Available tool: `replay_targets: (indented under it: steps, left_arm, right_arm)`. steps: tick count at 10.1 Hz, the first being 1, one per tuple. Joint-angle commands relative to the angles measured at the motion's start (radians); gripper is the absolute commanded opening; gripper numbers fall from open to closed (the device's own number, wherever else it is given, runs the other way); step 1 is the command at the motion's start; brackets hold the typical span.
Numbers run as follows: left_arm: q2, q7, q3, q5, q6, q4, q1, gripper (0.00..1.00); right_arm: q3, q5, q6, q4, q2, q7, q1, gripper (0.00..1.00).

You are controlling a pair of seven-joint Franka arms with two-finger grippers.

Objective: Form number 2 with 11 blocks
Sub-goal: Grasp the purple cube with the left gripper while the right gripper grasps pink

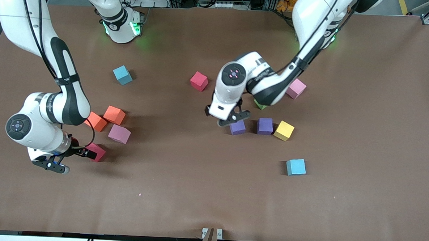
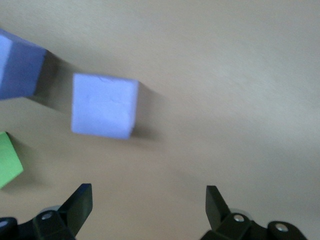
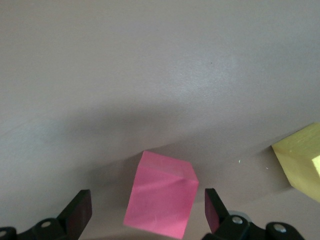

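My left end effector (image 1: 232, 119) hangs with fingers apart over the purple block (image 1: 237, 127), which lies beside another purple block (image 1: 265, 126) to start the 2, while my right end effector (image 1: 73, 157) waits, fingers apart, near the red block (image 1: 96, 152).

Left arm (image 1: 274, 83) reaching in from its base, elbow bent, wrist tipped down, left gripper (image 1: 232, 118) low over the middle of the table with fingers (image 2: 80, 202) spread wide, nothing between them. Right arm (image 1: 62, 88) folded down toward its own end, right gripper (image 1: 58, 164) hovering low, fingers (image 3: 80, 210) spread wide too, holding nothing.
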State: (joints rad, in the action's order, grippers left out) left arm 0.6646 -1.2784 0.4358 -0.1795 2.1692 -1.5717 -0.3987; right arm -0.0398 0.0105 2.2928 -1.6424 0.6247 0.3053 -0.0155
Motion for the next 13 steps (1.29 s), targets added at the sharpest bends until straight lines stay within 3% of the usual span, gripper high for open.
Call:
replay_targets:
  steps: [1, 7, 12, 13]
  left_arm:
    - [0.019, -0.016, -0.055, -0.028, 0.015, -0.004, -0.022, 1.0]
    - [0.061, 0.172, -0.098, -0.083, 0.09, -0.01, 0.015, 1.0]
    - [0.128, 0.182, -0.098, -0.083, 0.141, -0.01, 0.001, 1.0]
    - [0.13, 0.175, -0.098, -0.081, 0.141, -0.01, -0.002, 0.95]
  right_arm:
    - [0.005, -0.017, 0.0, 0.027, 0.032, 0.171, 0.0, 1.0]
    - [0.005, -0.023, -0.021, 0.009, 0.046, 0.216, 0.008, 1.0]
    - [0.005, -0.017, 0.0, -0.019, 0.07, 0.219, 0.015, 1.0]
    - [0.005, -0.018, 0.004, -0.019, 0.075, 0.218, 0.014, 1.0]
